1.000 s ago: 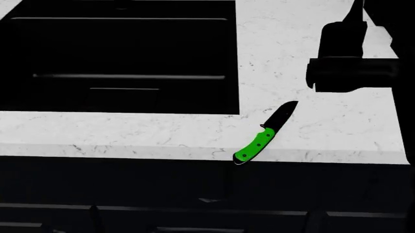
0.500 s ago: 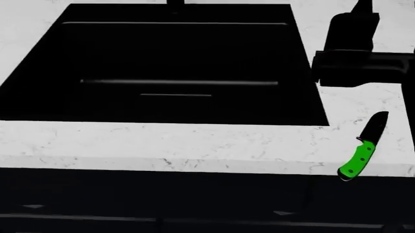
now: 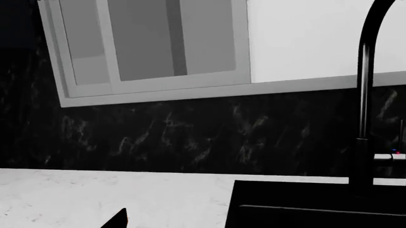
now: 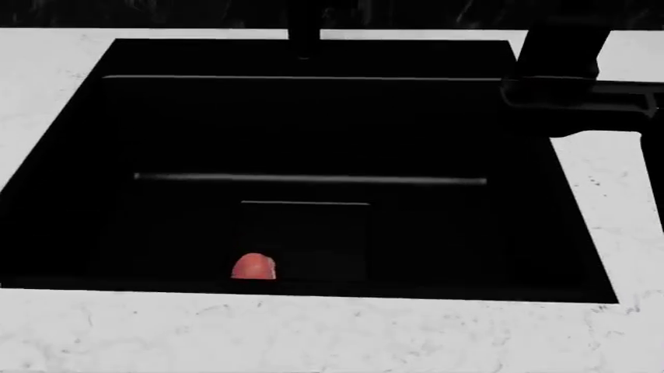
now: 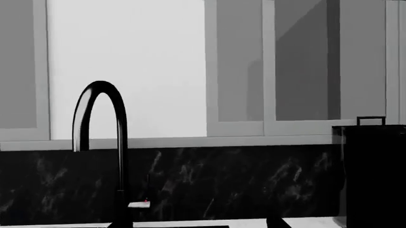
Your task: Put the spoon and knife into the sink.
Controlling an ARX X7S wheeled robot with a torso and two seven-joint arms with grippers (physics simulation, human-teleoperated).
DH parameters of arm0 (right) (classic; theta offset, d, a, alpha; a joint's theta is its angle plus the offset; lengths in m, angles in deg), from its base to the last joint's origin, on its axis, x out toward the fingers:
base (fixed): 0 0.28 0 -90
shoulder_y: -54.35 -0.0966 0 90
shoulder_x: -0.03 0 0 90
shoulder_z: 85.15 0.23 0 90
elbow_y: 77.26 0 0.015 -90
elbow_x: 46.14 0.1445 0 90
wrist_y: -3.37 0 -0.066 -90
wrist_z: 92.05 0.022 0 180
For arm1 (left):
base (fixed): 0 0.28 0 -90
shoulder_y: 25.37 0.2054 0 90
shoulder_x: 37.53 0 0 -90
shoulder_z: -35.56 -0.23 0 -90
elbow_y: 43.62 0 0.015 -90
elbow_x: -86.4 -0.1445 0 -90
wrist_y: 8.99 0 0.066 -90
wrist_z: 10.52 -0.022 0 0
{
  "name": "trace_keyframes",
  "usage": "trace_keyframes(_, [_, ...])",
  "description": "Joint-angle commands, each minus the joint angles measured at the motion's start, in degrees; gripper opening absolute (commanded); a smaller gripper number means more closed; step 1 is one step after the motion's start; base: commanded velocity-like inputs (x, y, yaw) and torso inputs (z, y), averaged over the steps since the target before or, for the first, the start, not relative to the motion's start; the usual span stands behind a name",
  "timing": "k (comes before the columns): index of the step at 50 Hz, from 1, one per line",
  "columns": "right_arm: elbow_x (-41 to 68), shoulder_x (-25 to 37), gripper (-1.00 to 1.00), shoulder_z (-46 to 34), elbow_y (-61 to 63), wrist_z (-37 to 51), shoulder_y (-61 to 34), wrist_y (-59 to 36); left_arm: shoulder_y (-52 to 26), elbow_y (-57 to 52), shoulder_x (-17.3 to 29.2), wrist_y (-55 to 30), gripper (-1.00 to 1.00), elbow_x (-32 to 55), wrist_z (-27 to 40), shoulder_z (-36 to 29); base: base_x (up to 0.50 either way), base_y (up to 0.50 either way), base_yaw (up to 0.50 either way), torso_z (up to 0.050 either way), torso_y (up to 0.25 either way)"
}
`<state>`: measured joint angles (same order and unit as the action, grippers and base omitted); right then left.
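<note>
The sink point(image 4: 311, 140), a deep black basin, fills the head view, with its dark faucet point(image 4: 303, 29) at the back rim. Neither the spoon nor the knife is in view. My right arm point(image 4: 565, 78) hangs as a dark block over the sink's back right corner. In the left wrist view one dark fingertip point(image 3: 117, 219) shows far off centre over the white counter, beside the sink corner point(image 3: 304, 206). My right gripper point(image 5: 203, 224) shows two fingertips point(image 5: 279, 222), far apart, facing the faucet point(image 5: 101, 142). Neither gripper holds anything.
A round reddish ball point(image 4: 252, 267) lies on the sink floor near the front wall. White marble counter point(image 4: 311, 334) runs round the basin. A tall dark object point(image 5: 374, 171) stands on the counter at the right. Windows sit above the dark backsplash.
The head view has swung left and closer, so the sink now fills it. The knife has slid out of frame at the right. The reddish ball has come into view.
</note>
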<state>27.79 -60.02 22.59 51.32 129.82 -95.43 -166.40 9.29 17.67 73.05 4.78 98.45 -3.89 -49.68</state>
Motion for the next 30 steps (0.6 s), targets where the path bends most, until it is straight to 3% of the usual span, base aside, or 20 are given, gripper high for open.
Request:
trace_keyframes(1, [0.36,0.22,1.00,-0.23,0.17,-1.01,0.87,1.76,0.57,-0.32,-0.20,-0.08,1.00,0.35,0.15,0.07,0.50,-0.10,0.00,0.000,0.000])
trace_keyframes(19, [1.67,0.89,1.00,0.91,0.43,-0.51,3.12,3.20,0.93,-0.75,-0.32,-0.67,1.00,0.58,0.65,-0.29,0.46,-0.05,0.00,0.000,0.001])
trace_keyframes(30, [7.43,2.11,1.00,0.95,0.23,6.60,2.81,-0.16,1.43,-0.83,-0.22,-0.56,1.00,0.60,0.97,-0.43,0.00,0.00,0.00,0.000,0.001])
